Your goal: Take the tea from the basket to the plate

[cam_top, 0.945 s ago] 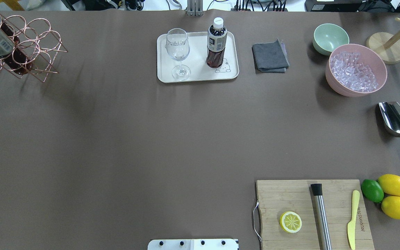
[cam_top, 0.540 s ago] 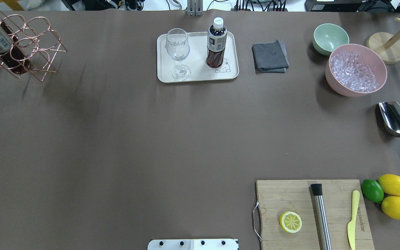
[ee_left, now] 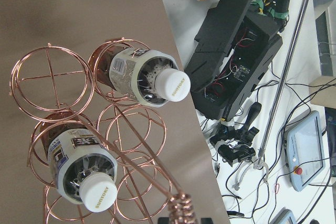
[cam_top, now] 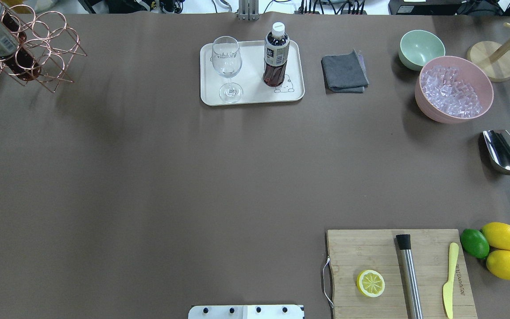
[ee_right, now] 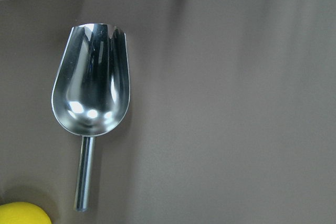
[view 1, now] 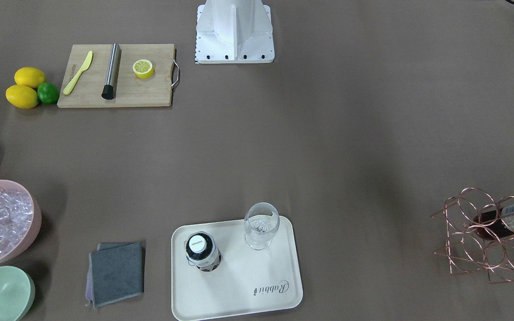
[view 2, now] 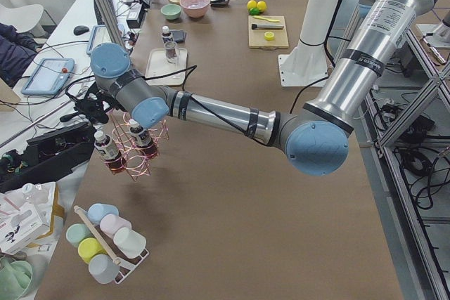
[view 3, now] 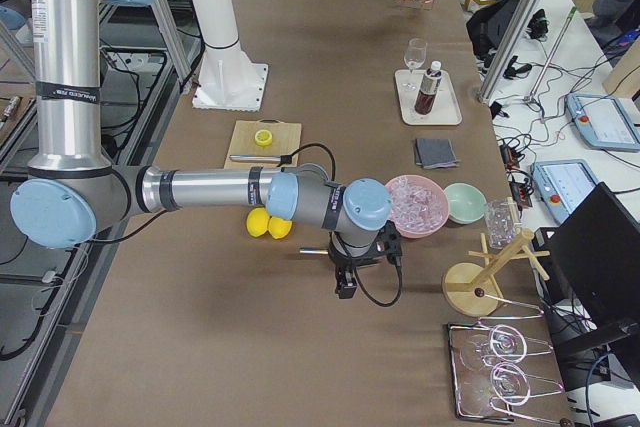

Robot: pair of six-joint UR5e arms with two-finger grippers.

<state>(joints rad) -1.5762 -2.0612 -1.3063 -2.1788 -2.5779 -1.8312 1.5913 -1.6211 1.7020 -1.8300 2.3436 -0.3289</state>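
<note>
Moved: since the picture from a moment ago, the basket (cam_top: 25,48) sits higher in the upper left of the overhead view and looks tipped another way. Everything else on the table is where it was.
Basket now: in the left side view it hangs off the table, under the end of the near big arm, at the left middle of the frame. Two bottles ride in its rings.
Tea on plate: one tea (cam_top: 276,55) stands upright on the plate (cam_top: 290,95), top middle of the overhead view, next to a wine glass (cam_top: 227,66).
Left gripper: the left wrist view looks down on the coiled handle (ee_left: 181,205) at the bottom edge. I think the gripper holds that handle, with its jaws closed on it.
Right gripper: it hovers over the metal scoop (ee_right: 92,98), far from the tea. I cannot tell how its jaws stand.
Step in hand: I think the tea part is done, because a bottle is already on the plate. The arm seems busy with the basket itself.
Next move: set the basket down flat and gently, so the two bottles do not slide out, then let go.
</note>
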